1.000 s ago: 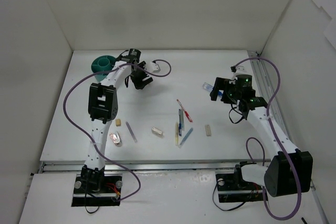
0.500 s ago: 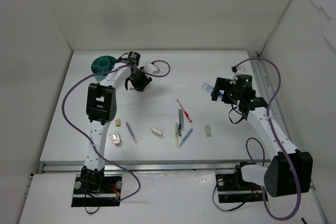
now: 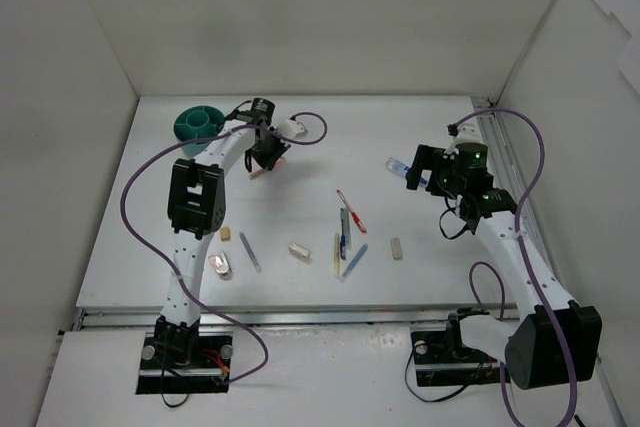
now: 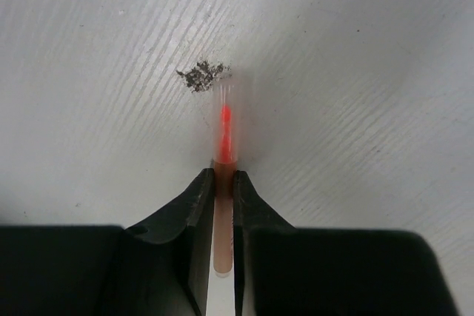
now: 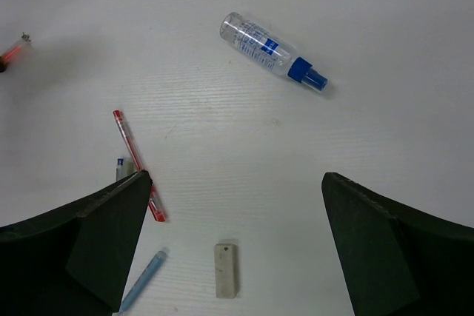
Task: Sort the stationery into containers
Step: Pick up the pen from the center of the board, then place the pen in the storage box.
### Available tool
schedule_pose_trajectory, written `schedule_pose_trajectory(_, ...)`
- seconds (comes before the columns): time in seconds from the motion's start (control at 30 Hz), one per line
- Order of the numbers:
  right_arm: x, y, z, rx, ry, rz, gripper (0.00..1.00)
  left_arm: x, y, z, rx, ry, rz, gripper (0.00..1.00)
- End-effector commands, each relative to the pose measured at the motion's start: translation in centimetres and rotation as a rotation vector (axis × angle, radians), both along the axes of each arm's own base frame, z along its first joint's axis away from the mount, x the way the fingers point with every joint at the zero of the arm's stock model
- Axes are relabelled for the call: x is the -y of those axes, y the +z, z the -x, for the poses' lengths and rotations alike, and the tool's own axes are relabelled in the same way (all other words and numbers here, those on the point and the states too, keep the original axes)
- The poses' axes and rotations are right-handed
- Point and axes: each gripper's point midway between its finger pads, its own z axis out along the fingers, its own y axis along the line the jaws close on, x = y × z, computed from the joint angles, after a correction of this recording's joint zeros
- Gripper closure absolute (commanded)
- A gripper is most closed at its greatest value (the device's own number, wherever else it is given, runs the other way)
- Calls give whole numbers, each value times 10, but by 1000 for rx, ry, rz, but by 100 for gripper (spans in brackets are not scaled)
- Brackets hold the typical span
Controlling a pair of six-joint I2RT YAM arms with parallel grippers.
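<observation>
Closing since a second ago, the left fingers [image 4: 194, 209] are now clamping a thin red pen [image 4: 225, 120]. The right fingers [image 5: 89, 242] are staying wide apart.

No legible text in any view. One printed surface only: blue-white tube [image 5: 270, 52], upper middle of the right wrist frame, lying on the table. Its clear body carries a label with a small blue block and several lines of dark fine print, all too small to read; no word, brand or number can be made out. In the top frame, right of centre, the same tube [image 3: 396, 164] is only a pale blur and its label cannot be told
</observation>
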Motion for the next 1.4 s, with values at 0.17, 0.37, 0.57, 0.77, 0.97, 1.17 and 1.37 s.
schedule_pose_trajectory(0.17,1,38,1,129,-6,-28,2,-5,196,-33,418,265,358,100)
schedule_pose_trajectory(0.37,3,46,1,156,-18,-21,2,-64,260,-38,665,500,541,100)
schedule_pose_trajectory(0.57,7,45,-6,154,-35,-11,2,-143,297,-49,875,777,628,100)
schedule_pose_trajectory(0.77,9,42,-10,145,-46,-3,2,-196,285,-59,929,943,635,100)
schedule_pose_trajectory(0.97,10,44,-13,154,-55,1,2,-228,263,-61,957,1079,655,100)
schedule_pose_trajectory(1.17,10,42,-13,151,-56,-1,2,-257,232,-74,964,1239,655,100)
schedule_pose_trajectory(1.37,13,42,-13,154,-71,17,2,-264,218,-86,940,1288,691,100)
